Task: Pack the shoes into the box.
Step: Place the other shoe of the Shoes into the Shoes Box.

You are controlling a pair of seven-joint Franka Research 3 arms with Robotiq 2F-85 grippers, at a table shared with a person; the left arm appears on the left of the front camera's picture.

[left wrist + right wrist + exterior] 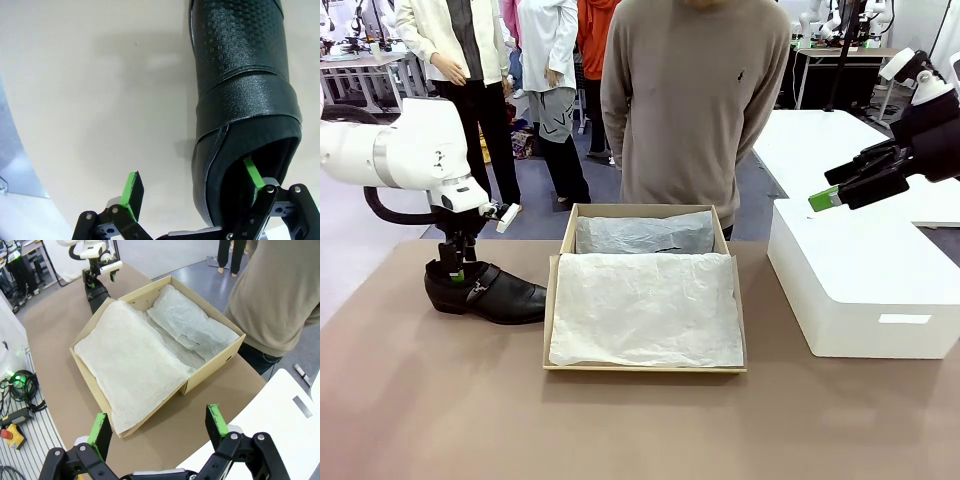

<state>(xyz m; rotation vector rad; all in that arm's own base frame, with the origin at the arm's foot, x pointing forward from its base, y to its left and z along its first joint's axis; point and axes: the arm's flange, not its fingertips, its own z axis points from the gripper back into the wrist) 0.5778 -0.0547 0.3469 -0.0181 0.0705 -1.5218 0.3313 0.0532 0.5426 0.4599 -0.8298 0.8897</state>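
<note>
One glossy black shoe [498, 293] lies on the brown table, left of the box, toe pointing right. My left gripper [455, 268] comes down onto its heel end, jaws open. In the left wrist view one green pad [252, 175] is inside the shoe [240, 75] opening and the other pad [131, 192] is outside, so the open left gripper [192, 185] straddles the side wall. The tan box [645, 369] sits mid-table, lined with white tissue paper [645, 305]. My right gripper [825, 197] hangs open in the air at the right. The right gripper [158, 427] looks down on the box [212, 367].
A large white block-shaped box [860, 290] stands on the table's right side, under my right arm. A person in a beige sweater [695, 100] stands at the far edge behind the box, hands out of sight. Cables and a red-button device [12, 432] lie on a ribbed metal surface beside the table.
</note>
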